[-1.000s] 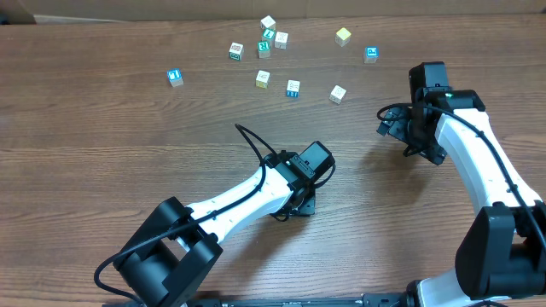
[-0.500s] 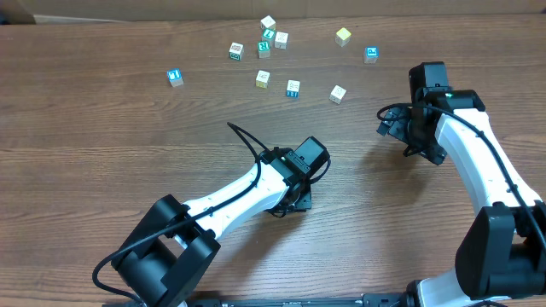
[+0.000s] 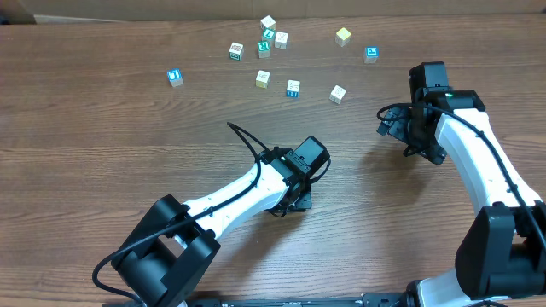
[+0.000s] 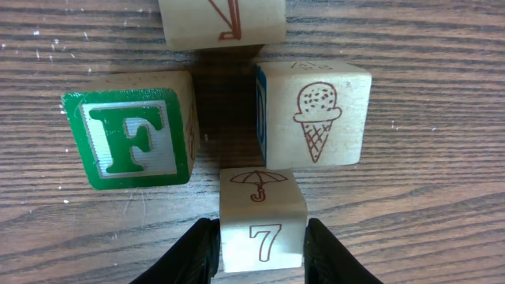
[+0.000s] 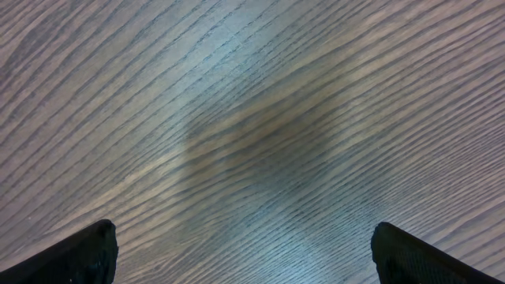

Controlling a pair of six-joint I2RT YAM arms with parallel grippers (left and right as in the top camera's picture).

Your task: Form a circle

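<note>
Left gripper (image 4: 260,251) clamped on the 7 cube (image 4: 260,207), part of the tight ring (image 4: 222,20) beneath it — a skewed shove could jostle the green F cube (image 4: 130,140) or ice-cream cube (image 4: 316,114) — right gripper (image 5: 256,256) gaping wide.

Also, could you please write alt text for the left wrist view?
The left gripper clasps a 7 cube, the bottom of a four-cube ring around a small gap: green F cube at left, ice-cream cube at right, a cropped cube on top.
</note>
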